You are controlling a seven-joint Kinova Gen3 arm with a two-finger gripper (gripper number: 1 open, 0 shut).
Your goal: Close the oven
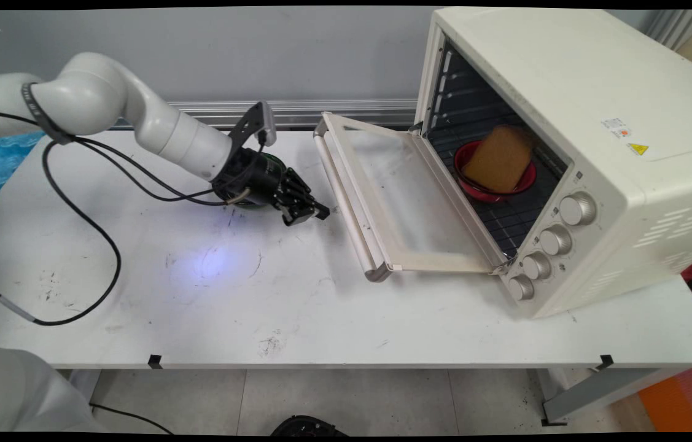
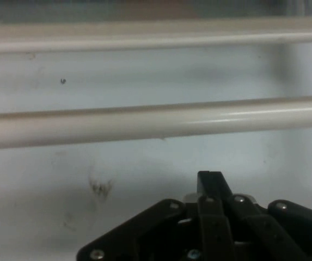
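**Beside the oven door's handle**

Low over the table, the gripper [image 1: 316, 212] looks clenched, grasping nothing, just short of the handle [image 2: 156, 120] of the open door [image 1: 410, 202]. Coming squarely under that bar seems wise. Bread [image 1: 499, 158] sits in the red bowl [image 1: 474, 183] inside the oven [image 1: 573, 123].

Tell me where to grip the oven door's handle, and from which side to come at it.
Grip the handle mid-bar, coming from the gripper's side, the picture's left. It is a long, round bar standing off the open door's outer edge, clear of the table, so fingers could probably close above and below it.
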